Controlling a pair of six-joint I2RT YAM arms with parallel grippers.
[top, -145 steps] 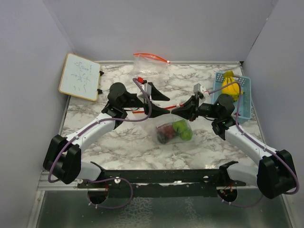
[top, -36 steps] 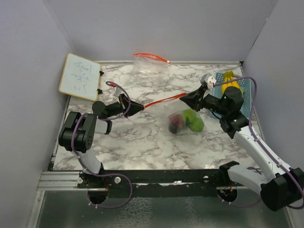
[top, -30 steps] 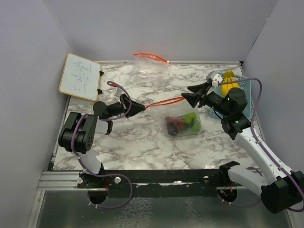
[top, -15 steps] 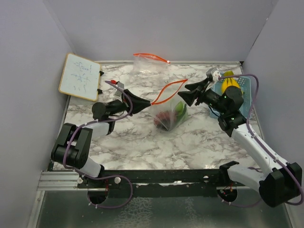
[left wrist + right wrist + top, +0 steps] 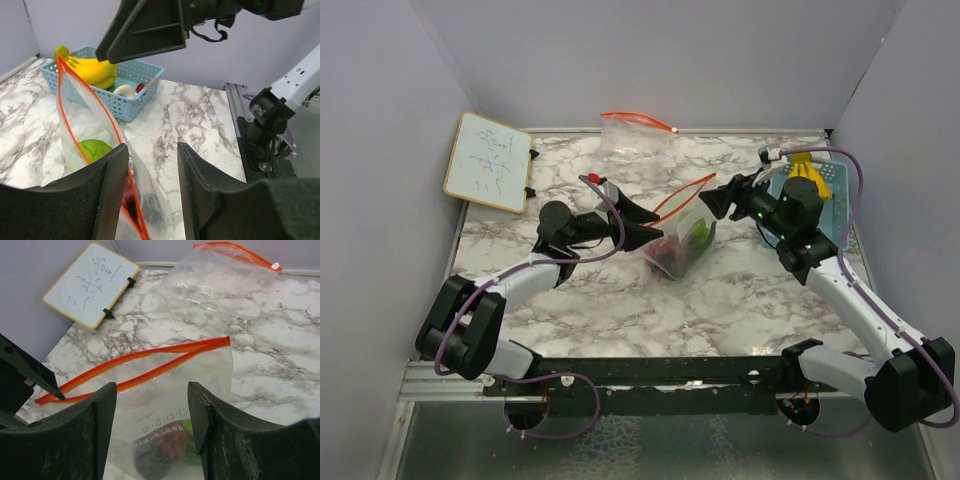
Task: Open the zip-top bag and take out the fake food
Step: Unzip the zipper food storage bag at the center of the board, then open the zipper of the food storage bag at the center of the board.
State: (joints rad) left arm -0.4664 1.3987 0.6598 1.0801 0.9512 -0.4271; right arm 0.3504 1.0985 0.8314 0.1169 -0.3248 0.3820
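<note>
top external shows the floppy zip-top bag point(image 5: 678, 225) on the worktop point(image 5: 720, 300) between our left hand point(image 5: 650, 223) and right hand point(image 5: 706, 203), both spread apart and empty. we'd pinch the light, slippery fake food point(image 5: 672, 252) inside.

Lab booth: grey walls point(image 5: 670, 60), marbled table point(image 5: 620, 300)

top: high, rear, downward | wrists: close, facing each other | shared: zip-top bag point(image 5: 678, 240)

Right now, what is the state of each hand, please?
Left hand: open, the zip-top bag rim between its fingers, not pinched.
Right hand: open, holding nothing.
</note>
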